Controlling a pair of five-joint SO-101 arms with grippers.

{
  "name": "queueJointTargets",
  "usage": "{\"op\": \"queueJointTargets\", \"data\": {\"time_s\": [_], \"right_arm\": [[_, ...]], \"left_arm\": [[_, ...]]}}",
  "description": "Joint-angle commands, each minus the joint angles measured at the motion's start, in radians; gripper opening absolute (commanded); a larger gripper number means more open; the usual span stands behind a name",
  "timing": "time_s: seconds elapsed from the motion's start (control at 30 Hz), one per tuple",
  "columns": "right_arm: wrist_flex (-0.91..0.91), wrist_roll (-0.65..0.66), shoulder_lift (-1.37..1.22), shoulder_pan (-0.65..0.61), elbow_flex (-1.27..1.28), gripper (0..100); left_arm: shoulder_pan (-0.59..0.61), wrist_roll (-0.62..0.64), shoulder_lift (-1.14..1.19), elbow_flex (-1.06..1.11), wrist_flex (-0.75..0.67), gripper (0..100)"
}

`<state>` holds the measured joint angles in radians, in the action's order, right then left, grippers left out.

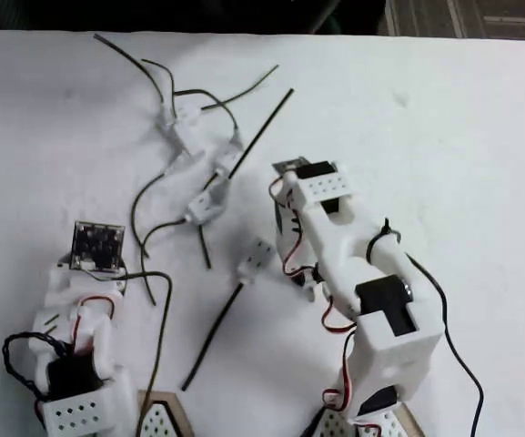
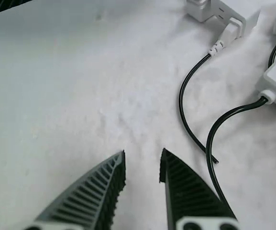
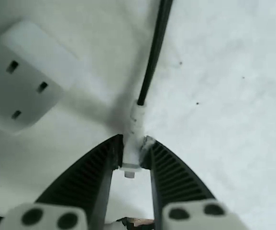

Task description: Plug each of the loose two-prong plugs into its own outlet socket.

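Jaws on the right gripped the plug (image 3: 131, 143); it probably needed squaring to the socket (image 3: 25, 79) before pushing; left jaws gaped empty.

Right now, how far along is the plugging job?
Seemingly done: a white plug looks seated in a far socket. In hand: the right gripper is shut on a loose plug beside an empty socket. To do: inserting it; the left gripper is open over bare table.
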<state>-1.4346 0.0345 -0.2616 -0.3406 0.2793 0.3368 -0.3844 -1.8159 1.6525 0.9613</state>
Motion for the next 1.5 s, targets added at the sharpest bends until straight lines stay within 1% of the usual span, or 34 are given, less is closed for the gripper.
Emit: {"op": "queueJointTargets", "data": {"time_s": [0.0,0.13,0.27,0.37,0.43,0.5,0.63,0.77,0.93,1.1,1.23,1.4,1.47], "right_arm": [[-0.074,-0.005,0.073,-0.008,-0.021,1.6],[-0.196,-0.002,0.197,-0.022,-0.035,1.6],[-0.266,0.000,0.421,-0.024,-0.032,1.6],[-0.277,0.002,0.616,-0.044,-0.028,1.6],[-0.274,0.002,0.756,-0.087,-0.006,1.6],[-0.271,0.002,0.872,-0.163,0.012,1.6],[-0.271,-0.006,1.027,-0.297,0.028,1.6],[-0.271,-0.002,1.073,-0.367,0.028,1.6],[-0.271,-0.008,1.084,-0.469,0.026,1.6],[-0.269,-0.008,1.084,-0.562,0.026,1.6],[-0.246,-0.008,1.082,-0.587,0.029,1.6],[-0.226,-0.008,1.079,-0.587,0.029,1.6],[-0.228,-0.008,1.081,-0.587,0.029,1.6]], "left_arm": [[-0.012,-0.008,-0.005,-0.009,-0.018,14],[-0.012,-0.006,-0.005,-0.018,-0.020,14],[-0.012,-0.002,-0.005,-0.078,-0.012,14],[-0.012,0.081,-0.005,-0.130,-0.012,14],[-0.012,0.160,-0.005,-0.176,-0.012,14],[-0.012,0.224,-0.005,-0.227,-0.012,14],[-0.059,0.307,-0.004,-0.315,-0.012,14],[-0.166,0.367,-0.004,-0.367,-0.012,14],[-0.372,0.388,-0.004,-0.419,-0.008,13],[-0.570,0.384,-0.007,-0.509,0.107,13],[-0.705,0.382,-0.008,-0.591,0.186,13],[-0.885,0.382,-0.008,-0.657,0.242,13],[-0.935,0.381,-0.008,-0.664,0.255,13]]}}
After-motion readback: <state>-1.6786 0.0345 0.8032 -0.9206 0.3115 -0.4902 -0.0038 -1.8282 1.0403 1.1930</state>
